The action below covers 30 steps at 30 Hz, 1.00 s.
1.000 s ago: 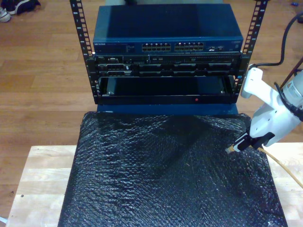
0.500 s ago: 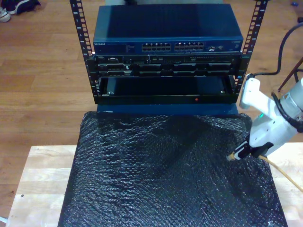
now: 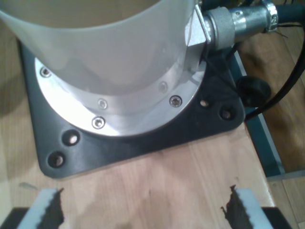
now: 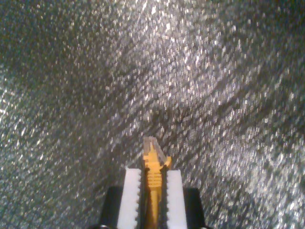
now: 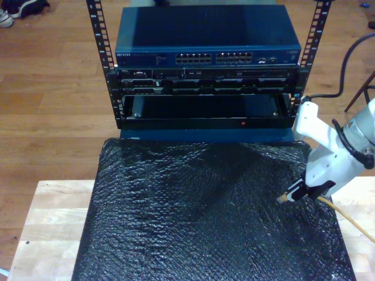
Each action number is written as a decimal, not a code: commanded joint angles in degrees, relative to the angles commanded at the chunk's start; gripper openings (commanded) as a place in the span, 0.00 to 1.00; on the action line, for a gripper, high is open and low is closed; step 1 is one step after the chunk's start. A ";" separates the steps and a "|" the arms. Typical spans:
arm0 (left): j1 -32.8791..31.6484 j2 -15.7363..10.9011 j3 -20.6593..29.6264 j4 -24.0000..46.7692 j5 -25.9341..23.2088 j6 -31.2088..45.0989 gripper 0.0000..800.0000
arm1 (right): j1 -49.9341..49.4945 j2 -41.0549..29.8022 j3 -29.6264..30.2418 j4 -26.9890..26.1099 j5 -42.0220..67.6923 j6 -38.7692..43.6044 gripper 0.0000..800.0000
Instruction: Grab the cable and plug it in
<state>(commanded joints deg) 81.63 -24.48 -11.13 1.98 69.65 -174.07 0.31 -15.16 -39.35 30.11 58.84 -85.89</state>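
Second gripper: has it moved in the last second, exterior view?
Yes, slightly. My second gripper, shut on the cable, has drifted down and toward the exterior view's left, farther from the network switch; the arm's white housing now sits lower against the rack.

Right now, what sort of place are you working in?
Probably a networking test bench in a wood-floored room: a rack holding a network switch, a black padded mat on a wooden table, and my second gripper clamping the cable.

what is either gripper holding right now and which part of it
My second gripper clamps the thin yellow-orange cable just behind its clear plug tip; my first gripper holds nothing.
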 joint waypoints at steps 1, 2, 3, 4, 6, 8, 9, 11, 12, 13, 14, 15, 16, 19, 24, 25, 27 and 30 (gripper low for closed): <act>0.09 0.00 0.62 0.00 -0.70 -0.35 1.00 | 0.09 0.00 -0.09 0.00 -0.44 0.00 0.00; 0.09 0.00 1.05 0.00 -1.49 -0.88 1.00 | 0.09 0.09 -0.09 0.00 -0.79 0.00 0.00; 0.09 -0.09 1.32 0.09 -2.29 -1.76 1.00 | 0.26 0.18 -0.09 0.09 -1.05 0.00 0.00; 0.09 -0.09 1.67 0.09 -2.99 -2.81 1.00 | 0.53 0.35 -0.09 0.09 -1.14 0.00 0.00; 0.09 -0.26 2.37 0.35 -4.57 -4.57 1.00 | 0.70 0.70 -0.18 0.09 -1.49 0.00 0.00; 0.09 -0.35 2.46 0.35 -5.45 -5.54 1.00 | 1.41 0.97 -0.26 0.09 -2.11 0.00 0.00; 0.09 -0.35 2.46 0.35 -5.63 -5.54 1.00 | 1.76 0.97 -0.35 0.09 -2.55 0.00 0.00; 0.18 -0.35 2.46 0.44 -5.63 -5.54 1.00 | 2.20 1.23 -0.44 0.09 -3.25 -0.09 0.00; 0.18 -0.35 2.46 0.44 -5.63 -5.54 1.00 | 2.37 1.49 -0.44 0.09 -3.52 -0.09 0.00; 0.18 -0.35 2.46 0.44 -5.63 -5.36 1.00 | 2.55 1.67 -0.53 0.00 -3.60 -0.09 0.00; 0.18 -0.35 2.46 0.44 -5.63 -5.36 1.00 | 2.64 1.85 -0.53 -0.09 -3.87 -0.18 0.00; 0.18 -0.35 2.46 0.44 -5.63 -5.36 1.00 | 2.64 1.85 -0.62 -0.09 -4.13 -0.26 0.00; 0.18 -0.35 2.46 0.44 -5.63 -5.36 1.00 | 2.64 1.85 -0.53 -0.09 -4.31 -0.26 0.00; 0.18 -0.35 2.46 0.44 -5.63 -5.36 1.00 | 2.64 1.93 -0.44 -0.09 -4.84 -0.35 0.00; 0.18 -0.35 2.46 0.44 -5.63 -5.36 1.00 | 4.13 3.08 -0.35 -0.09 -9.05 -1.93 0.00; 0.18 -0.35 2.46 0.44 -5.63 -5.36 1.00 | 4.84 3.16 -0.09 -0.18 -10.37 -2.29 0.00; 0.18 -0.35 2.46 0.44 -5.63 -5.36 1.00 | 5.45 3.43 -0.09 -0.18 -13.27 -2.37 0.00; 0.18 -0.35 2.46 0.44 -5.63 -5.36 1.00 | 6.24 3.34 -0.88 -0.35 -14.68 -2.29 0.00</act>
<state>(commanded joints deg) 81.80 -24.84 -8.67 2.42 64.02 -179.43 6.55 -11.82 -40.23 29.76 44.15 -88.18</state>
